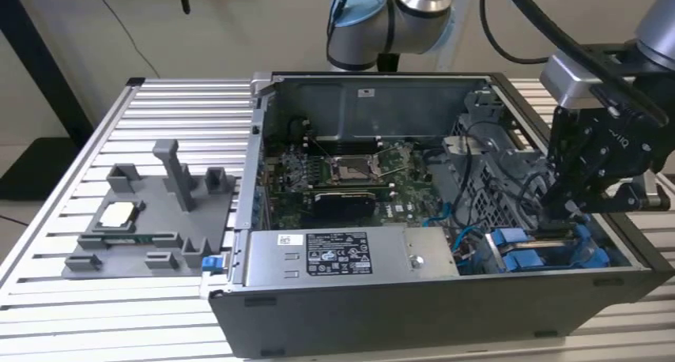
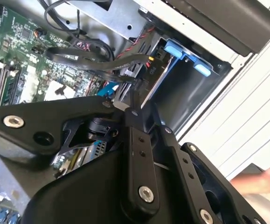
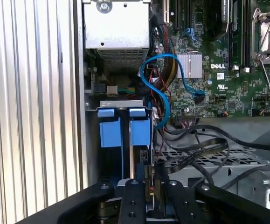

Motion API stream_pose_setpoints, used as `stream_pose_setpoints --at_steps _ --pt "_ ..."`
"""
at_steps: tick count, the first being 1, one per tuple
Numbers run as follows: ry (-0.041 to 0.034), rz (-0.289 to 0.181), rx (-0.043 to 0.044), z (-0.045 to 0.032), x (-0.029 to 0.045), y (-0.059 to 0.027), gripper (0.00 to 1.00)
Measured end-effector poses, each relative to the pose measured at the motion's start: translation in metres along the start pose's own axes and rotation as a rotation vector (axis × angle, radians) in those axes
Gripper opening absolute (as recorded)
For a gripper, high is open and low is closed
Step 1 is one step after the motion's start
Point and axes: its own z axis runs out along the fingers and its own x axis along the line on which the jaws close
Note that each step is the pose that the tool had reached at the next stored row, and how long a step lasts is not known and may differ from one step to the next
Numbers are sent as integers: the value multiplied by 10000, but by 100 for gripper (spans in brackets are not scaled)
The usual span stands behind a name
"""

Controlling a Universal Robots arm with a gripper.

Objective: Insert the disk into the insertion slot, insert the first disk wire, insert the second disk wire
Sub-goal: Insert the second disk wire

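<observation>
In the exterior view, the dark wall of the open case is nearest. It sits on a desk made of metal slats. Just behind that wall lies a silver box with a white sticker.

In the near corner on the exterior view's right is the slot with its blue rails. The disk stands in the slot on its edge, with its blue frame showing. In the second wrist view, the disk looks like a thin silver plate with a blue handle, inside the grey slot. In the first wrist view, the disk's blue frame stands just beside a second blue frame.

The black claw hangs down into this corner, right at the disk. In both wrist views the claw has its tip very close to the disk's edge. I cannot tell if it is clenched or let go. A flat black wire runs up to the claw's tip. A blue wire curls just past the blue frames.

Farther in lies the green board. On the exterior view's left, a grey tray rests on the desk beside the case. Farthest back the arm rises behind the case.
</observation>
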Motion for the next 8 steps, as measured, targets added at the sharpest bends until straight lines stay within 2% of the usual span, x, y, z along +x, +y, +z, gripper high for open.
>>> stream_pose_setpoints --at_steps 2,8 --pt "-1 -2 0 -40 -2 0 24" --pt "4 0 0 -44 -2 2 24"
